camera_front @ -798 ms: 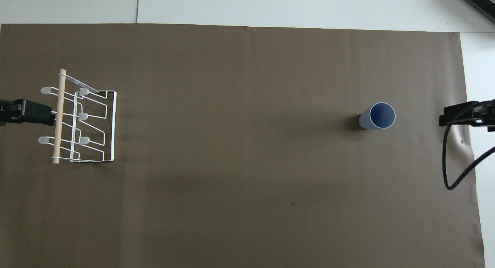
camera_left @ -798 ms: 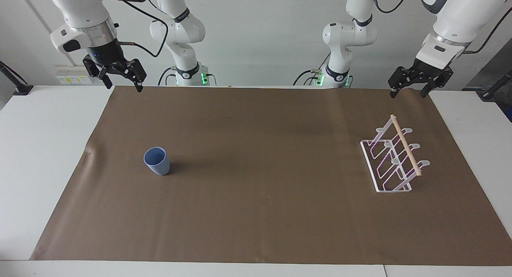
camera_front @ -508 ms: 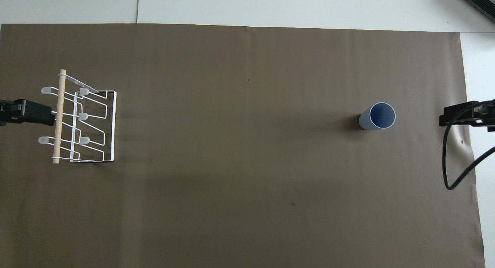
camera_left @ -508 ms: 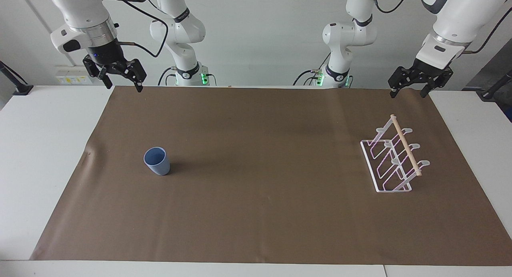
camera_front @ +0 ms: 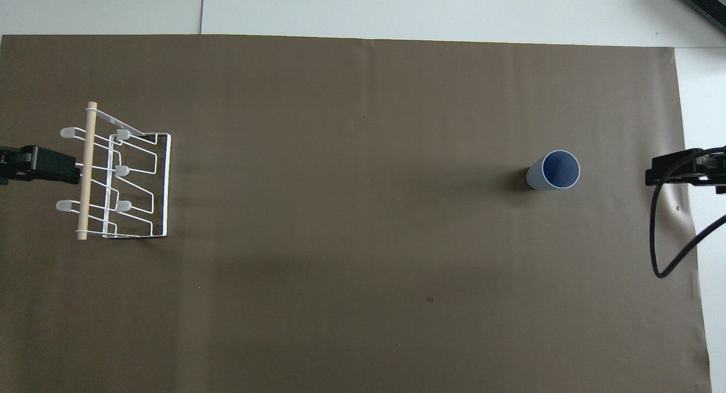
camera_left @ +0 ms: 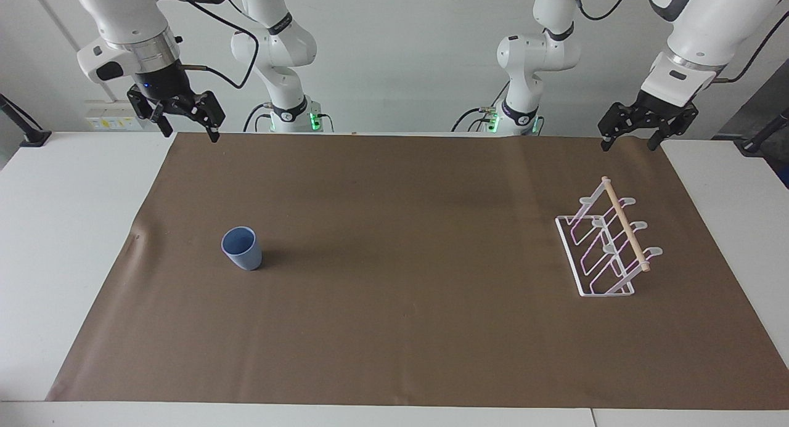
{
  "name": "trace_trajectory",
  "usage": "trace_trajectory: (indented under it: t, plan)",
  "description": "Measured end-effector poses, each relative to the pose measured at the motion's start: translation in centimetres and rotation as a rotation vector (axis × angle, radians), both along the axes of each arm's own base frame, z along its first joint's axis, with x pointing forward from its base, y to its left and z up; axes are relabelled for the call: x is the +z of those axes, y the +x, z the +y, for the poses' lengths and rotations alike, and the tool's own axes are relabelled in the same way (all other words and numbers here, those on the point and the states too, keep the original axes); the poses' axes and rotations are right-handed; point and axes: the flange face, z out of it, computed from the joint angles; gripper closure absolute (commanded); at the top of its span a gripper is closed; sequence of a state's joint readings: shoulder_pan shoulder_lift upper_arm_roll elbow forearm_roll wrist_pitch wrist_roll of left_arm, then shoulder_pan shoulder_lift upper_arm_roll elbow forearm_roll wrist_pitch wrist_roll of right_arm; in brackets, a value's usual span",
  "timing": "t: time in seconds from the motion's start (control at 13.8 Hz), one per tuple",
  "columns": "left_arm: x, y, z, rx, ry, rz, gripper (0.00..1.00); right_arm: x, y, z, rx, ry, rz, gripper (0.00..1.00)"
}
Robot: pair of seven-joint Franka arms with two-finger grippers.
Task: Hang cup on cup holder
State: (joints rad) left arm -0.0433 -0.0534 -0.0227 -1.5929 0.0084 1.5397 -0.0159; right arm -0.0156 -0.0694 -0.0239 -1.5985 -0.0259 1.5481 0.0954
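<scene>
Nothing shifts since last look: I see cup (camera_left: 242, 248) untouched, rack (camera_left: 607, 247) bare, right claw (camera_left: 185, 126) and left claw (camera_left: 632, 137) both spread, empty, waiting high over opposite ends of mat.

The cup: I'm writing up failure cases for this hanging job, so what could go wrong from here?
1. The cup stands upright, mouth up, on the brown mat. It has no handle and tapers, so it may slip or tip in a grasp.
2. It likely must be turned mouth-down to sit on a slanted prong of the rack, which is light wire and could shift if bumped.
3. Cup and rack sit at different ends, the cup nearer the open right gripper, the rack under the open left gripper; a handover could drop it.
</scene>
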Motion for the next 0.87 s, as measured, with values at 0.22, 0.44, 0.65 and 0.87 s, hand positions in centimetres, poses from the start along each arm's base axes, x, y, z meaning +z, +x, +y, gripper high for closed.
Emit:
trace_trajectory:
  t: [0.22, 0.44, 0.65, 0.87]
  plan:
    - [-0.01, -0.01, 0.0, 0.0, 0.0, 0.001, 0.0, -0.06, 0.05, 0.37, 0.007, 0.001, 0.001, 0.0]
    - [-0.01, -0.01, 0.0, 0.0, 0.0, 0.001, 0.0, -0.09, 0.05, -0.1, -0.001, 0.002, 0.001, 0.0]
    - [-0.01, -0.01, 0.0, 0.0, 0.0, 0.001, 0.0, -0.09, 0.05, -0.08, -0.001, 0.002, 0.001, 0.0]
    - [-0.01, -0.01, 0.0, 0.0, 0.0, 0.001, 0.0, -0.14, 0.05, -0.08, -0.001, 0.002, 0.003, 0.0]
